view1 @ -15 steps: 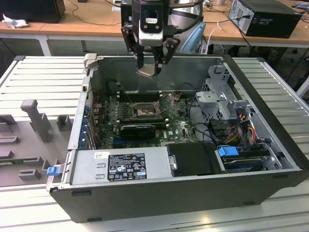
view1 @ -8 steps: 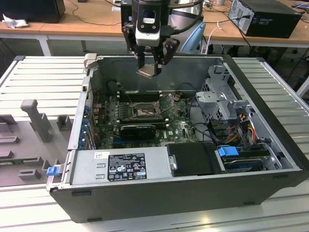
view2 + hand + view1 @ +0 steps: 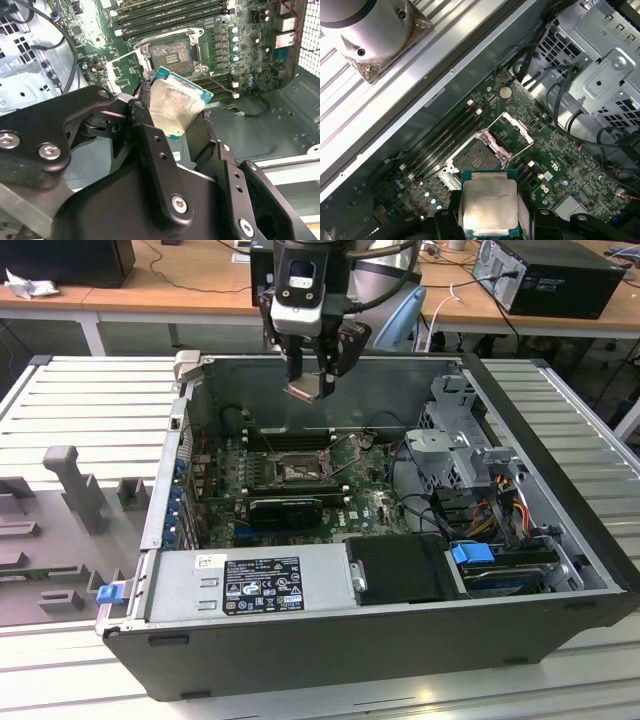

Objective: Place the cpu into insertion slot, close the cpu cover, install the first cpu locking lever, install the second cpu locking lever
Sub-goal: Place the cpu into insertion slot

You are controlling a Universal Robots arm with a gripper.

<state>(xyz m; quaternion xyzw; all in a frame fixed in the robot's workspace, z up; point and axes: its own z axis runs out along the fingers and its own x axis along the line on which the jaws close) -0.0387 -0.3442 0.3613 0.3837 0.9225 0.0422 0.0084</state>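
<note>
**Open computer case (image 3: 168,485), read from the exterior view's left to its right.** We judge the chief risk to be misalignment. In the second wrist view the cpu (image 3: 175,107) looks tilted between the fingers. If it met the insertion slot (image 3: 300,470) skewed or rotated, a corner could land first and bend the pin field. A second risk, in our estimate, is slip: the grip takes only the chip's thin edges, so it could drop onto the green board. Beside the slot the cpu cover (image 3: 519,125) stands raised, leaving the pins bare, and a descent that strayed toward it could strike its frame. Further right, loose cables (image 3: 405,455) lie near the socket. The gripper (image 3: 312,388) hangs above the case's far wall, well apart from the board and pointing downward. Its fingers are closed on opposite edges of the cpu, whose metal top faces the wrist cameras. The slot lies below, nearer the exterior camera.
</note>
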